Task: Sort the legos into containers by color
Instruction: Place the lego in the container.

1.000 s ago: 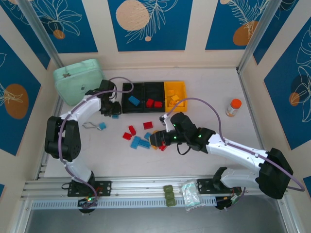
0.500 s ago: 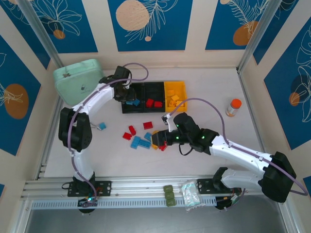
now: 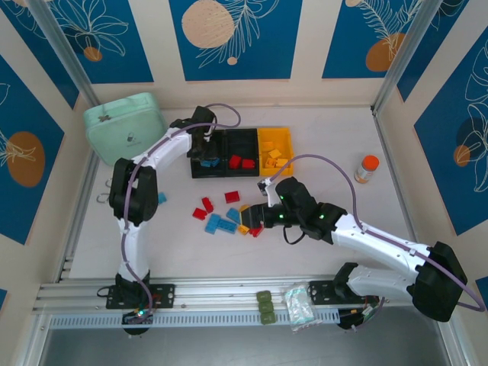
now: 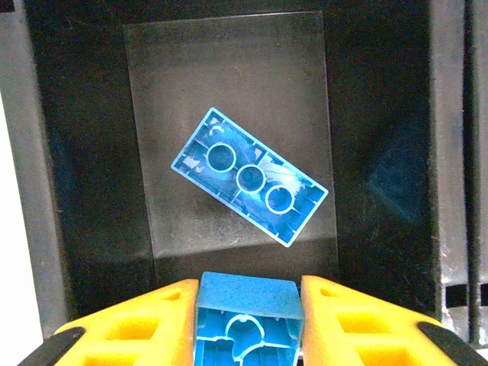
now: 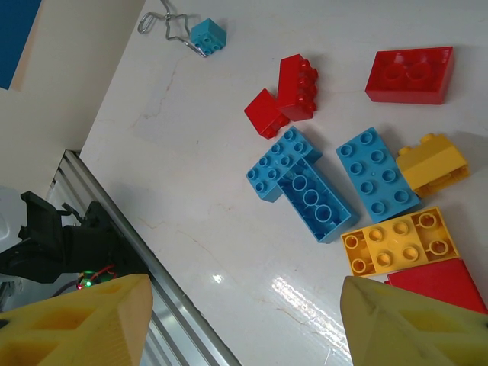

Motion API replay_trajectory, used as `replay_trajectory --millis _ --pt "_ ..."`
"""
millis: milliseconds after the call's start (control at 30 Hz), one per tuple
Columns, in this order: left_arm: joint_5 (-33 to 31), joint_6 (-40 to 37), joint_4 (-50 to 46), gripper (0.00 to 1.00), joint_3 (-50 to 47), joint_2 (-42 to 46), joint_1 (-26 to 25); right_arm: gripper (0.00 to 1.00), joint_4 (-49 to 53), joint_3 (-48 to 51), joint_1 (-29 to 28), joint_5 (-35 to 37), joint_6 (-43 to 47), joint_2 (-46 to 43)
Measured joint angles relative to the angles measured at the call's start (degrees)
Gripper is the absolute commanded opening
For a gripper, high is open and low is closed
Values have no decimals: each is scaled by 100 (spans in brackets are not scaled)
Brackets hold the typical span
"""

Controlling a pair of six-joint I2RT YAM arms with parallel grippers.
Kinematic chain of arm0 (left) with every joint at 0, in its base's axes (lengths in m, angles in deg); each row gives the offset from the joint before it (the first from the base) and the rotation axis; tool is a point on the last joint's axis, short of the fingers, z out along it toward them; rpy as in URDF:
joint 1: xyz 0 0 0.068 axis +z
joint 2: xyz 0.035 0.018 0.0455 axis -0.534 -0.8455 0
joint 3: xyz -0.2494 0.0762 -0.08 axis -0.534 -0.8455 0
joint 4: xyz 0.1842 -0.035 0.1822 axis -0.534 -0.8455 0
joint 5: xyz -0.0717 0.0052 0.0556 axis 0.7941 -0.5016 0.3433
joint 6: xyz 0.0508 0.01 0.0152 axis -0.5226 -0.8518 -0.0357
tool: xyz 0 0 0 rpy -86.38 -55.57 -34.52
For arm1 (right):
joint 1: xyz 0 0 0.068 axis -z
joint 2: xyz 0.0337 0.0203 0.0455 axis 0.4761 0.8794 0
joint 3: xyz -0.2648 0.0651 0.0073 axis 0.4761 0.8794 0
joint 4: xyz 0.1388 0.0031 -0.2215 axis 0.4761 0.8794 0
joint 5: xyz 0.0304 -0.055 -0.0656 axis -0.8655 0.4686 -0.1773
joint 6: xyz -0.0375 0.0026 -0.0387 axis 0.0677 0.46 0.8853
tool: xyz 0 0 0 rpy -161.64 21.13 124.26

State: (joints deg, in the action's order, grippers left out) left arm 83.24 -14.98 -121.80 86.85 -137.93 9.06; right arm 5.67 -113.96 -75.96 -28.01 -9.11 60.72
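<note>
So, the left gripper (image 3: 204, 151) is over the left-hand black plastic bin (image 3: 219, 139), its jaws pinching a small light blue plastic brick (image 4: 248, 316). One more light blue brick (image 4: 249, 187) lies upside down on that bin's floor, turned diagonally. Next to it, the middle black plastic bin (image 3: 242, 141) has two red bricks (image 3: 240, 161) in it. The yellow-orange plastic bin (image 3: 276, 137) at the right end of the row holds some yellow-orange bricks (image 3: 272, 157), too small for me to count. The right gripper (image 5: 244, 320) hovers above the loose pile on the white table (image 5: 191, 229), jaws spread wide with nothing between them. Loose stuff, as I count it: four light blue, four red, two yellow-orange. Three of the blues sit bunched together (image 5: 314, 200), and the fourth little blue one (image 5: 207, 34) is well apart, touching a bent wire clip (image 5: 164, 21). Two reds lie touching each other (image 5: 297, 76), a flat red plate (image 5: 408, 74) sits on its own, and the fourth red (image 5: 438, 284) is right by the gripper's finger, touching a flat yellow-orange plate (image 5: 398, 242). The other chunky yellow-orange block (image 5: 431, 162) is just beside a blue.
</note>
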Motion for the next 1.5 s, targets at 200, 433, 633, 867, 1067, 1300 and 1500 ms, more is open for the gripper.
replay_trajectory --millis 200,433,633,867,1067,1300,1500 --pt "-68 -11 -44 50 114 -94 -35 66 2 2 0 0 -2 0" --pt "-157 -52 -125 52 125 -103 -92 66 4 35 11 0 -11 -44" --pt "-170 -50 -42 54 -319 365 -190 66 2 39 11 0 -24 -68" --pt "-328 -44 105 60 -1731 2162 -186 66 -42 39 -20 -4 -20 9" --pt "-466 83 208 67 -3139 3438 133 66 -120 26 -203 -4 -20 369" --pt "-527 514 365 76 -4444 4157 833 66 -201 -131 -361 -7 -15 656" --pt "-557 922 688 77 -5058 4192 1128 66 -212 -201 -404 -2 2 688"
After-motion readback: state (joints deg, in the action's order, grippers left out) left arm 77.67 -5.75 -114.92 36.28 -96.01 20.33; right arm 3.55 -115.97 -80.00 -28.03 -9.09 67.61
